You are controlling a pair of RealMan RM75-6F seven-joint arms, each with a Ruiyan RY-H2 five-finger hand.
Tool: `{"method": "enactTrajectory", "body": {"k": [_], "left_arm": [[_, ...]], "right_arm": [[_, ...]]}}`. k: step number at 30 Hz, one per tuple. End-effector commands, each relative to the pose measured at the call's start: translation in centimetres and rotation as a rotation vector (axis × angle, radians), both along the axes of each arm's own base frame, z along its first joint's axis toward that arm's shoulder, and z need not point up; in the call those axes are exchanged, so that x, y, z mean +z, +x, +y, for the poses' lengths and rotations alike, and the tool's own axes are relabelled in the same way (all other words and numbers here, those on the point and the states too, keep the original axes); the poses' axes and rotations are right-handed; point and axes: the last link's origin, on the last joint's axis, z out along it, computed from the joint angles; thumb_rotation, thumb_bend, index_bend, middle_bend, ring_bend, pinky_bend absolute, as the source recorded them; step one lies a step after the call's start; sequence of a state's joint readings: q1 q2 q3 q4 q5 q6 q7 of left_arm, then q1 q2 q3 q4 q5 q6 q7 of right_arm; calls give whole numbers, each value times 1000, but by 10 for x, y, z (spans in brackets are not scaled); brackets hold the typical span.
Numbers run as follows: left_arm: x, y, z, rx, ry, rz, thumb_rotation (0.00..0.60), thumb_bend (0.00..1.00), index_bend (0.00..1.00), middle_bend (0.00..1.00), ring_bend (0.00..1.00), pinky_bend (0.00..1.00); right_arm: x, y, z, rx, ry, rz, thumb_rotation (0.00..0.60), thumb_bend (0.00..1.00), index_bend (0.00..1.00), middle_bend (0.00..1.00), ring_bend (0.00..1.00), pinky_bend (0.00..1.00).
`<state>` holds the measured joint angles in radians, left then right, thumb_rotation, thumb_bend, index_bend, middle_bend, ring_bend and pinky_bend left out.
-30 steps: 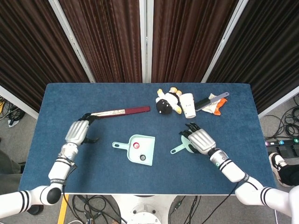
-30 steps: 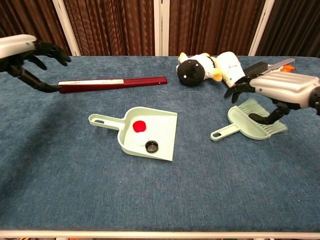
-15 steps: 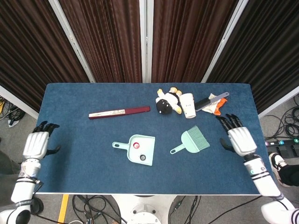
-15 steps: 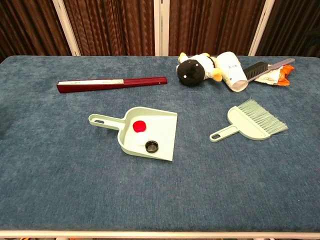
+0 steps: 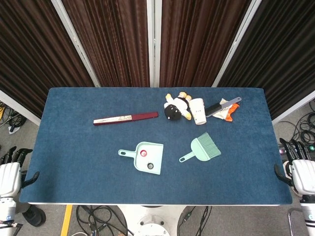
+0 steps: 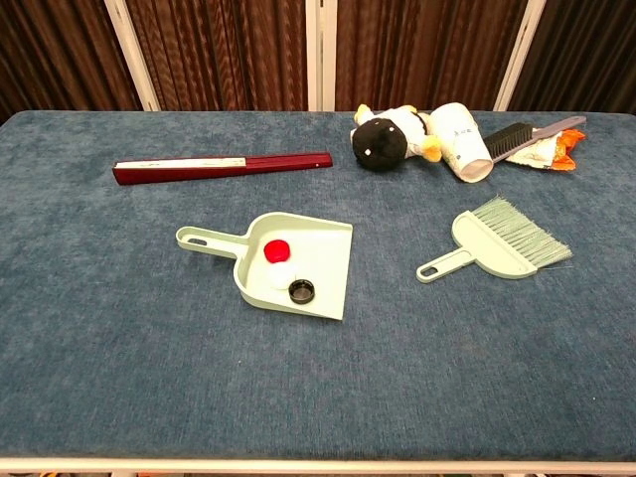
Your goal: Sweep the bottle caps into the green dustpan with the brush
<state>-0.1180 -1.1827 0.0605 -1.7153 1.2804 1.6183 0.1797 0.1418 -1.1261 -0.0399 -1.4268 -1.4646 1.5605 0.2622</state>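
Both robot hands empty, fingers apart, left (image 5: 10, 173), right (image 5: 301, 173), brush (image 5: 204, 147) well apart

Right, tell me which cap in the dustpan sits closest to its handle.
The red cap. It lies nearer the green dustpan's handle than the white cap and the black cap.

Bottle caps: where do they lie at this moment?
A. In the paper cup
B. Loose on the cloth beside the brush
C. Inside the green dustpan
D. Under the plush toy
C. The red cap and the black cap both sit on the tray of the green dustpan; the brush lies apart to its right.
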Motion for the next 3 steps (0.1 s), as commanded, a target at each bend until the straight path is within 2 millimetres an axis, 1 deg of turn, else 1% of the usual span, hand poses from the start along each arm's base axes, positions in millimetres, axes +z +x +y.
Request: {"method": "enactTrajectory", "body": {"k": [1,3], "left_arm": [[0,1,-6,-3,-2,9,600,206,239,199,79,168],[-2,1,-9,3,-8,-1,600,206,239,198,79,163]], "right_arm": [[2,-2,9,6,-8,-14,600,342,17,155,0,0],[4,-2,11,12,-20,-22,600,348,26,162,0,0]]}}
